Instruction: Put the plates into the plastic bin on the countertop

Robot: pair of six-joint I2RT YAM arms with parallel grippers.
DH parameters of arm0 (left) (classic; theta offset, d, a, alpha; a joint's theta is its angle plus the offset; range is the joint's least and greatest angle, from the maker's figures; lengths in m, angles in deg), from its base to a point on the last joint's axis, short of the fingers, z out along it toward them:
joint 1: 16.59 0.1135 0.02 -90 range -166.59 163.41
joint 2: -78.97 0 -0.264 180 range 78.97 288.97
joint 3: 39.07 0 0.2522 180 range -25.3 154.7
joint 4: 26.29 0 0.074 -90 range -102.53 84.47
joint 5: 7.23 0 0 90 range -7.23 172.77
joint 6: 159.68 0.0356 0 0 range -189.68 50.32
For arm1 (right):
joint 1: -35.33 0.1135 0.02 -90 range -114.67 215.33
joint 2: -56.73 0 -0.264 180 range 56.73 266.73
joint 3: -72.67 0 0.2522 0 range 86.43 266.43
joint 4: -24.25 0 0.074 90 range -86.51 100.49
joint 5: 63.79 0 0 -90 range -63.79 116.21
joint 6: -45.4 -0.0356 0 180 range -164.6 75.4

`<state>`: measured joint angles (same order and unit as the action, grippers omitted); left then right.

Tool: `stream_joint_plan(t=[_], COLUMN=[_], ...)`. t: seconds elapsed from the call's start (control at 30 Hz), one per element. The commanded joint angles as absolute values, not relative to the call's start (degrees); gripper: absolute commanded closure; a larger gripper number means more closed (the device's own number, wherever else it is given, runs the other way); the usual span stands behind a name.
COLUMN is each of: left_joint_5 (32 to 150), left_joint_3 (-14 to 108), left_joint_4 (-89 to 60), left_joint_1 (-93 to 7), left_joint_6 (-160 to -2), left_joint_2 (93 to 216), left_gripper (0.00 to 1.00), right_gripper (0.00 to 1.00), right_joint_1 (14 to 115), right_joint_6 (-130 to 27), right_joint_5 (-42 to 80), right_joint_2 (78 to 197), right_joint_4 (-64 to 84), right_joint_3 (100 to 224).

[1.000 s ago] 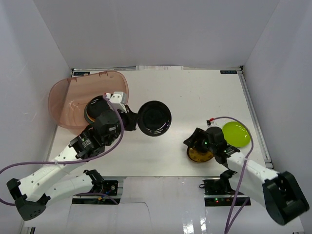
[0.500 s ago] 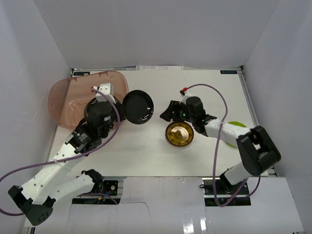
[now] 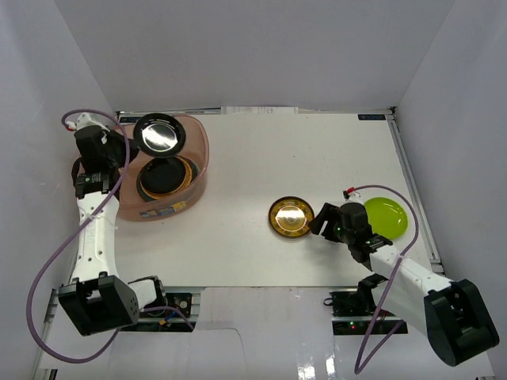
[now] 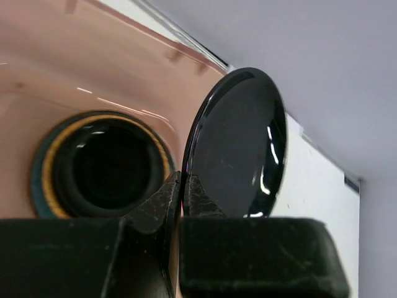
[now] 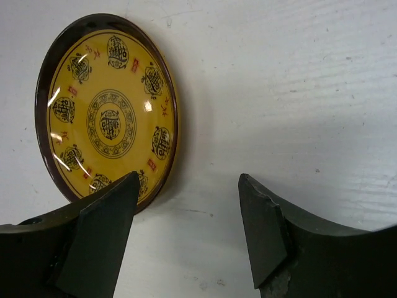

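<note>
My left gripper [image 4: 184, 192] pinches the rim of the glossy black plate [image 3: 159, 133]. The plate is round, hollow face up, over the far end of the plastic bin [image 3: 178, 204]. Right of the bin, my right gripper [image 5: 186, 186] is spread beside the gold-patterned plate [image 3: 291, 216], which lies flat on the countertop [image 3: 317, 158].

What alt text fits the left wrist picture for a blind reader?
The left claw pinches the rim of a glossy black plate, held on edge, with a pinkish plastic bin behind it. In the bin lies a black plate on top of a gold one; white table shows at right.
</note>
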<state>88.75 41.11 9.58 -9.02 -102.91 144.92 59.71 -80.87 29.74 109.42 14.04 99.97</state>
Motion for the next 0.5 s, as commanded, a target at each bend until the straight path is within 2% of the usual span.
stream_joint_plan(t=[0.0,0.03,0.1,0.23,0.33,0.37,0.47], left_joint_5=[99.3,100.1,100.5,92.7,88.3,87.4,84.2], left_joint_3=[38.9,37.9,36.1,35.3,34.1,34.0,33.1], left_joint_4=[8.0,7.4,6.6,7.7,6.9,7.0,6.4], left_joint_1=[-3.2,-2.3,-0.3,0.9,1.0,0.9,1.0], left_joint_6=[-108.8,-109.5,-110.2,-107.7,-105.8,-105.2,-103.3], left_joint_2=[145.7,146.0,146.8,148.0,150.1,151.0,154.0], left_gripper=[1.00,1.00,1.00,1.00,1.00,1.00,1.00], right_gripper=[0.28,0.29,0.41,0.55,0.71,0.81,0.92], right_joint_1=[59.0,58.6,57.8,57.6,57.4,57.3,57.3], right_joint_6=[-81.8,-82.1,-83.0,-86.3,-87.2,-87.5,-87.9], right_joint_5=[30.0,29.3,26.7,22.8,22.3,22.6,23.9], right_joint_2=[113.3,114.7,118.9,125.0,129.0,129.7,127.4], right_joint_4=[17.2,18.7,23.6,31.6,34.5,34.7,35.3], right_joint_3=[101.3,101.1,100.3,100.0,101.5,102.0,102.6])
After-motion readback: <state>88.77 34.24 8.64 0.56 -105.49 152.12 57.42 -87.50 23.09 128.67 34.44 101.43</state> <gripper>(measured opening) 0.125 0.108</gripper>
